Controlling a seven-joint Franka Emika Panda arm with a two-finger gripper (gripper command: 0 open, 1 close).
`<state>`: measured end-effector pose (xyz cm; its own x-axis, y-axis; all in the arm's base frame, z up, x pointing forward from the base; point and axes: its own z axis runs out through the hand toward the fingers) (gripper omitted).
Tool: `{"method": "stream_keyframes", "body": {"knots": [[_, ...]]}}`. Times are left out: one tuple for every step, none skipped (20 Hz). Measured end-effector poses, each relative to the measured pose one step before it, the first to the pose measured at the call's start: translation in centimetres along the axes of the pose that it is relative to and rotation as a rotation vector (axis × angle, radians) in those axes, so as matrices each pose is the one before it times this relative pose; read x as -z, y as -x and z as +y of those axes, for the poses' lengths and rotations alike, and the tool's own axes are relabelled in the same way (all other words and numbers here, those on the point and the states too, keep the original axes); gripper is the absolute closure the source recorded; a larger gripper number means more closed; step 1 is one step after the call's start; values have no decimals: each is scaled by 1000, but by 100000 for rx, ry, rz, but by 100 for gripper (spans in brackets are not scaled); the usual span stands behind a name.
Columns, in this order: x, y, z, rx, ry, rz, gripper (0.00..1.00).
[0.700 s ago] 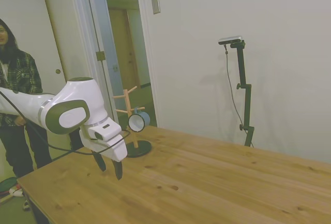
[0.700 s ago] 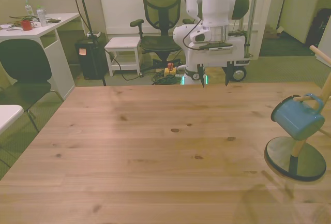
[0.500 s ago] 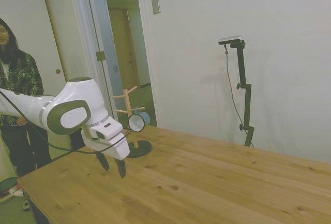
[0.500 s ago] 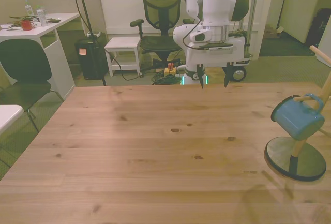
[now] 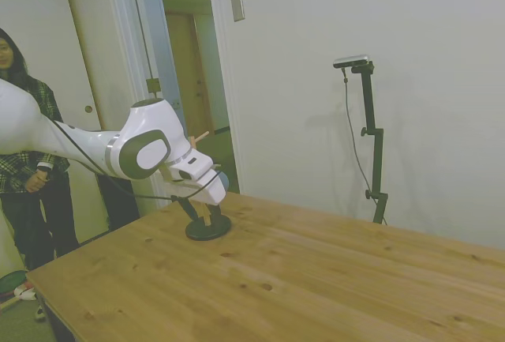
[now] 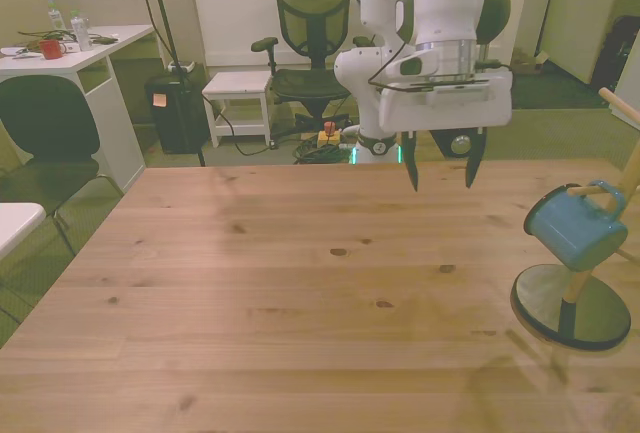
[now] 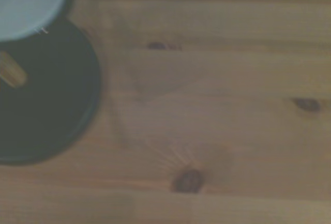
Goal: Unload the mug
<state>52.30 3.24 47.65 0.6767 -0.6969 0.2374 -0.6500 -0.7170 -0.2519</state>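
The blue-grey mug [image 6: 575, 228] hangs tilted by its handle from a peg of the wooden stand, above the stand's round black base [image 6: 570, 305], at the front view's right. My gripper [image 6: 441, 168] hangs open and empty above the table, apart from the mug and toward the table's far edge. In the side view the gripper [image 5: 199, 214] stands in front of the stand's base [image 5: 207, 229] and covers the mug except for a blue sliver [image 5: 224, 177]. The wrist view shows the mug's blurred pale rim [image 7: 28, 1] over the black base [image 7: 46, 100].
A person [image 5: 24, 160] stands beyond the table's end in the side view, near an open doorway [image 5: 189, 65]. Behind the table in the front view are an office chair [image 6: 310, 23], a white desk [image 6: 70, 53] and a black chair [image 6: 40, 133].
The arm has swung toward the peg stand, to the front view's right. In the side view the gripper now covers the mug. The fingers stay open.
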Motion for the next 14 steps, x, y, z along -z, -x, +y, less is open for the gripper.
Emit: {"method": "stream_keyframes", "body": {"knots": [[277,14,-755,658,-1525,952,0],[161,27,-369,223,-600,846,0],[14,-8,-39,33,-250,210,0],[10,-35,-172,164,-1033,816,0],[-77,-53,-293,219,-1806,1285,0],[-257,55,-306,171,-1478,576,0],[-370,68,-255,279,-1469,-21,0],[-347,21,-230,458,-1582,-16,0],[-312,9,-190,530,-1594,-119,0],[-245,-76,-179,650,-1536,377,0],[-202,-60,-170,303,-1409,564,0],[-131,11,-181,540,-1740,74,0],[23,-3,-159,75,-1641,-50,0],[370,60,-362,-434,-1423,-143,0]]}}
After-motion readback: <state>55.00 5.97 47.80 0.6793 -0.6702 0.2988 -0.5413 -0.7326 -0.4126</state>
